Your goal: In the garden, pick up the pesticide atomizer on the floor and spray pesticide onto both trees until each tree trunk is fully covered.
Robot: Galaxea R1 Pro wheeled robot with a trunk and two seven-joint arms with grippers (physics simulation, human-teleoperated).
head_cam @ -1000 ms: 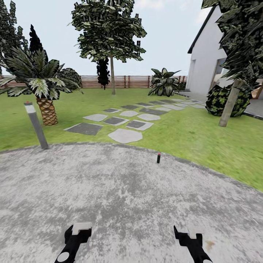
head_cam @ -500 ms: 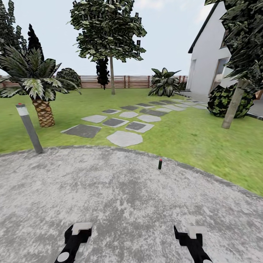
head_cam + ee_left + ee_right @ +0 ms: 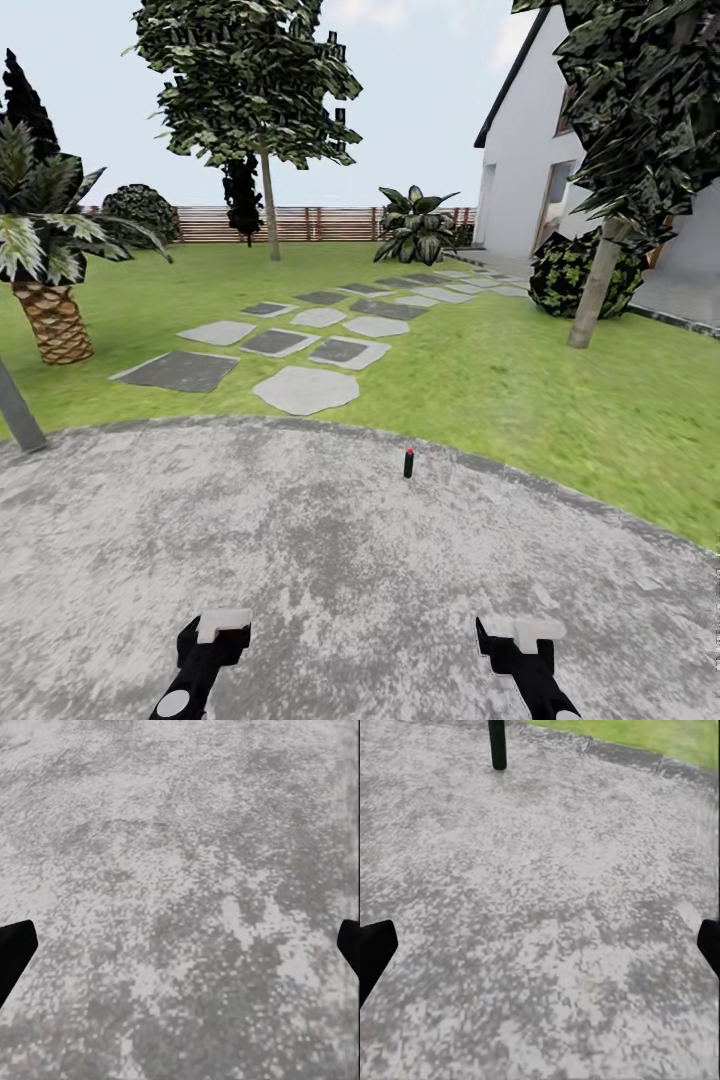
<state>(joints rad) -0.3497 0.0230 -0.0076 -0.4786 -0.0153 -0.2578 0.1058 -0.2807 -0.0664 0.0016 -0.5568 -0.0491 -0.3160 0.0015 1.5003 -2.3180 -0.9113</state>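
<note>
standing upright on the grey patio (image 3: 330,560) near its curved edge with the lawn (image 3: 520,390): pesticide atomizer (image 3: 408,462), well ahead of both claws. left claw (image 3: 205,640) and right claw (image 3: 520,645) low over paving, fingers spread wide, holding nothing. thick-trunked tree (image 3: 595,290) off to the right.

Ahead of you the grey patio (image 3: 330,560) is flat and bare, so both arms have lots of room to move. The left gripper (image 3: 205,650) and the right gripper (image 3: 520,650) hang low over it with fingers wide apart and nothing between them. One small dark atomizer (image 3: 408,462) stands upright near the far edge of the patio. A grey post (image 3: 18,410) leans at the far left edge. On the lawn (image 3: 560,400), a thick tree trunk (image 3: 595,290) stands far right, and a palm (image 3: 50,300) far left.
</note>
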